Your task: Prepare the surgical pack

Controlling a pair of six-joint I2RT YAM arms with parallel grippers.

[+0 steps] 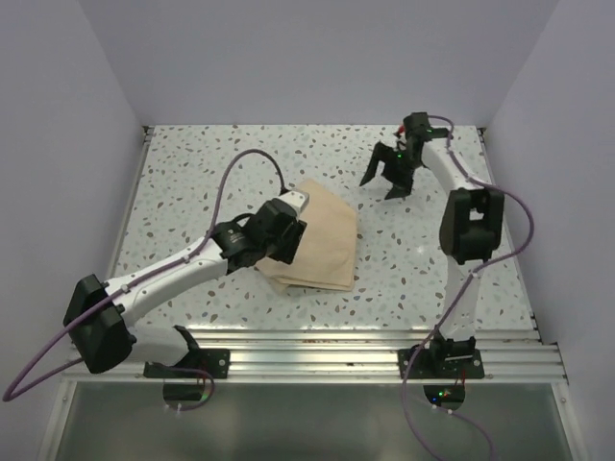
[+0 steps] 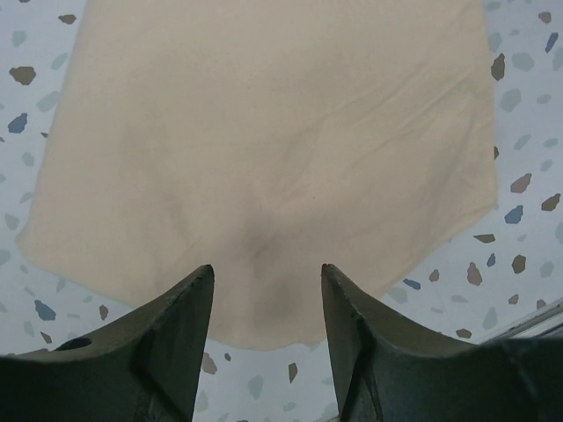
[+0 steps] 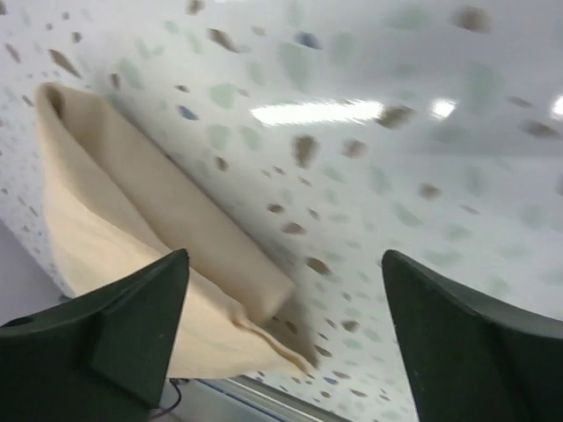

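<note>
As left fingers (image 2: 176,347) and right fingers (image 3: 132,325) gape empty | we judge tan folded cloth bundle (image 1: 327,240) soft | pinch folded edge.

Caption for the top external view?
Tan bundle on speckled table; left gripper over its edge, right gripper open, clear of it.

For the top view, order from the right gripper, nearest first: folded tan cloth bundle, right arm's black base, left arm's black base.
1. Tan cloth bundle: centre.
2. Right arm's base: near right.
3. Left arm's base: near left.
</note>
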